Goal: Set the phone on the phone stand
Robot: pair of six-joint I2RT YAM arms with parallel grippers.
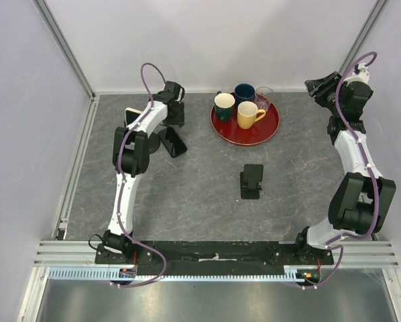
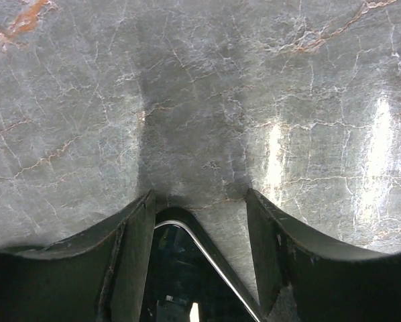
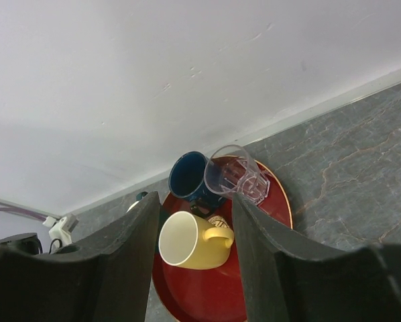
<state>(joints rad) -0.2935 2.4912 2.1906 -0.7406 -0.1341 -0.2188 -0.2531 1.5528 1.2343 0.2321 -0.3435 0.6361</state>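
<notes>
A black phone point(image 1: 174, 141) lies flat on the grey marble table left of the middle. My left gripper point(image 1: 176, 122) hangs over its far end, jaws open. In the left wrist view one rounded corner of the phone point(image 2: 187, 268) lies between my fingers, close to the left finger point(image 2: 137, 255), with a bare gap to the right finger; the gripper point(image 2: 200, 196) is low over the table. The black phone stand point(image 1: 251, 182) stands in the middle of the table, empty. My right gripper point(image 1: 315, 86) is raised at the far right, open and empty point(image 3: 195, 201).
A red tray point(image 1: 271, 129) at the back holds a green mug point(image 1: 224, 106), a blue mug point(image 1: 244, 92), a yellow mug point(image 1: 249, 115) and a clear glass point(image 1: 264, 97); the right wrist view shows the tray point(image 3: 207, 295). A light phone-like object point(image 1: 129, 116) lies beside my left arm.
</notes>
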